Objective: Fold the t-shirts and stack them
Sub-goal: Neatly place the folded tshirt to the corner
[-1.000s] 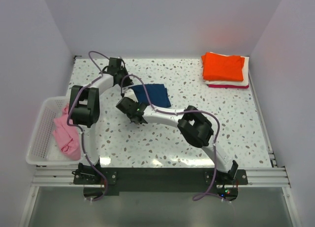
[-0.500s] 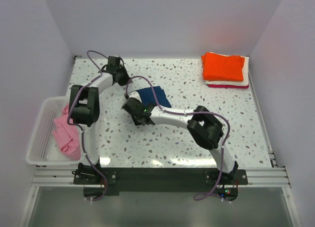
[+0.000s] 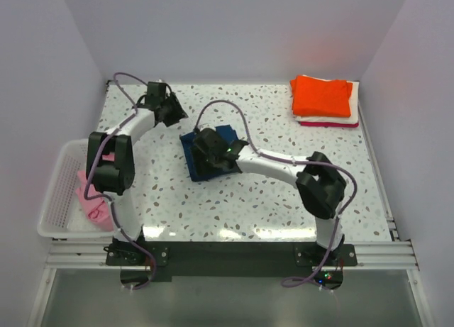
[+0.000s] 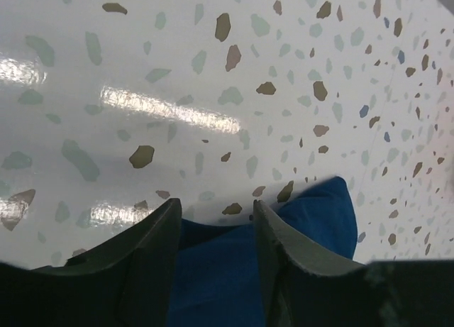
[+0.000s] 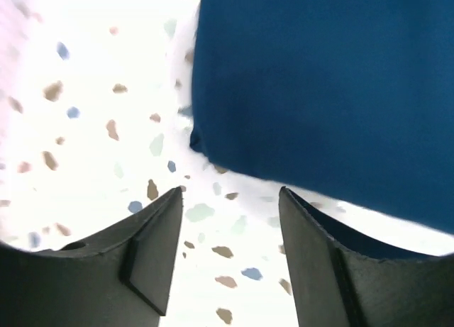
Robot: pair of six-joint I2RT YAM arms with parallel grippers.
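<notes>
The navy blue cloth t-shirt point(image 3: 198, 160) is lying folded into a compact rectangle on the white speckled table point(image 3: 284, 199), slightly left of the centre of the overhead frame. In the right wrist view I am seeing the same shirt point(image 5: 319, 93) filling the upper right of the frame, its folded edge resting flat on the table.

The right gripper point(image 3: 215, 147) is hovering directly over this shirt. In its own view the right gripper point(image 5: 230, 196) is showing its jaws standing apart, with only bare table between them, so it is grasping nothing.

The left gripper point(image 3: 163, 106) is sitting toward the upper left of the overhead frame, near the shirt's far left corner but apart from it. Its wrist view is showing the left gripper point(image 4: 215, 210) with jaws parted, and the shirt point(image 4: 312, 213) lying on the table at the lower right, not pinched.

An orange cloth t-shirt point(image 3: 323, 95) is topping a folded stack at the upper right, with a white one point(image 3: 356, 100) and a red one point(image 3: 323, 124) showing beneath.

A crumpled pink cloth t-shirt point(image 3: 96, 206) is lying in the white slatted plastic basket point(image 3: 51, 206) at the left edge.
</notes>
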